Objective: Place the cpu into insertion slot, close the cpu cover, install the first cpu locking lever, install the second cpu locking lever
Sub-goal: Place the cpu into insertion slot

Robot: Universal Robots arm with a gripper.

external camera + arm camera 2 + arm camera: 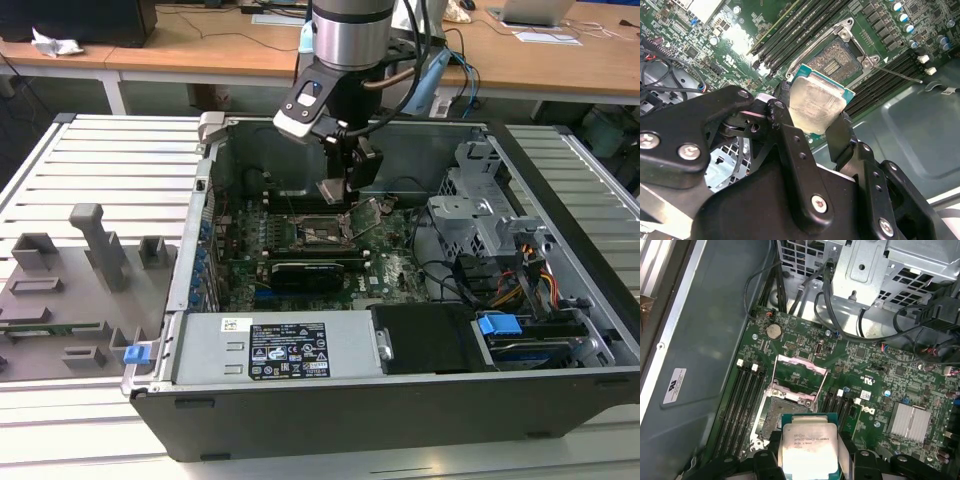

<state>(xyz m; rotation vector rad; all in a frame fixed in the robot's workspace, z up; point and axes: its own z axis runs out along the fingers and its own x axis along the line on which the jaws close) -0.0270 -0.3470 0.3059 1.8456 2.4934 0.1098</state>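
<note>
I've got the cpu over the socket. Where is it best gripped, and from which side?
By two opposite edges, coming from above its metal top. The cpu is a thin flat square, so only its edges offer a pinch, and its underside should stay free to face the open socket. The fingers grip it that way now.

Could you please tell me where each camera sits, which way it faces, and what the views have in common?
Exterior view: off the arm, looking down into the open computer case; shows the arm and its gripper holding the cpu above the socket.
First wrist view: on the arm, looking down at the motherboard; black fingertips flank the cpu.
Second wrist view: on the arm behind the gripper, looking along its fingers at the cpu.
Shared: both wrist views show the clamped cpu by the open socket.
</note>
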